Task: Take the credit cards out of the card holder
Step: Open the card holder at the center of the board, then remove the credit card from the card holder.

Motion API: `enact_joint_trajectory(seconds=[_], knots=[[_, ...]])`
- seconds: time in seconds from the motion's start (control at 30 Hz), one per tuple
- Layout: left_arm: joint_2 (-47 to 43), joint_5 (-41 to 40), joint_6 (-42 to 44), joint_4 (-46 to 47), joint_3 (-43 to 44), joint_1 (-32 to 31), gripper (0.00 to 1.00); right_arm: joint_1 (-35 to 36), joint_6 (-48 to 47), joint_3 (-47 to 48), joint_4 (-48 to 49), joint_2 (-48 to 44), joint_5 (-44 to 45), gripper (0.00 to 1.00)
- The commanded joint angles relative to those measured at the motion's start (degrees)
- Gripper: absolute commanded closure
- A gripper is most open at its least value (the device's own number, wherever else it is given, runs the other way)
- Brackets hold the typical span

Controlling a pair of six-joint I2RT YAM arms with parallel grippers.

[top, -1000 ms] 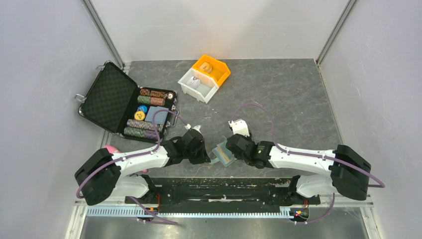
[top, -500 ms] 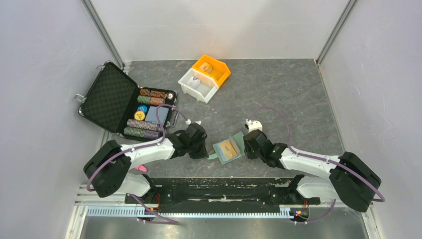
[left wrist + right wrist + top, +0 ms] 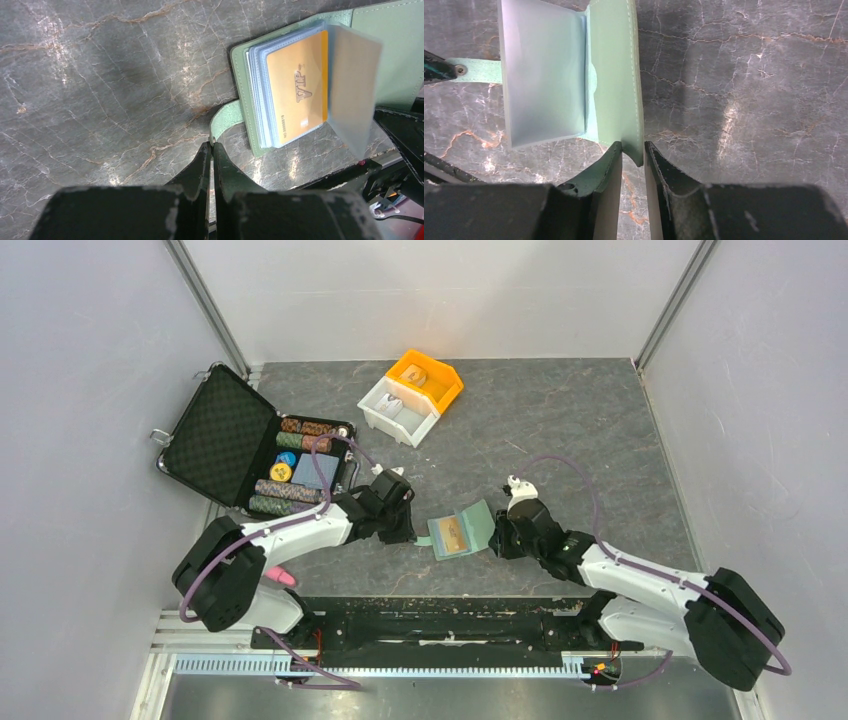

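The pale green card holder (image 3: pixel 478 521) lies open on the dark table between my arms. An orange credit card (image 3: pixel 298 90) marked VIP shows in the clear pockets of its left panel (image 3: pixel 241 90). One clear sleeve (image 3: pixel 352 90) stands up at the fold. No blue card shows. My left gripper (image 3: pixel 413 537) is shut on the end of the side tab (image 3: pixel 222 112), its jaws tight together in the left wrist view (image 3: pixel 212 145). My right gripper (image 3: pixel 496 539) is a little open, and the near corner of the right panel (image 3: pixel 614 75) sits between its fingertips (image 3: pixel 633 148).
An open black foam-lined case (image 3: pixel 215 440) with rows of poker chips (image 3: pixel 288 490) sits at the far left. A white bin (image 3: pixel 398 410) and an orange bin (image 3: pixel 428 378) stand at the back. A pink object (image 3: pixel 281 578) lies by the left arm's base. Grey walls close both sides.
The card holder, held folded near the front edge between both grippers, now lies spread open farther out on the table. The left gripper moved forward with it.
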Motion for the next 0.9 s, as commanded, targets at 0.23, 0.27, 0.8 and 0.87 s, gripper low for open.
enact_joint_trajectory(seconds=[0.23,0.27,0.8,0.87], knots=[[0.4,4.8,3.2,2.2,2.0,0.3,0.96,0.0,2.3,5.9,-3.3,-4.8,-1.0,0.74],[0.4,5.1,3.2,2.4,2.0,0.3,0.96,0.0,2.1,6.1,-3.7,-4.3,-0.2,0.74],[0.5,2.9,3.9,-0.1,2.3,1.1,0.89,-1.8,-2.0,5.5,3.0,6.4,1.3,0.77],[0.5,2.6,4.0,-0.8,2.9,1.4,0.85,-1.9,-1.6,4.4,4.0,6.3,0.2,0.82]])
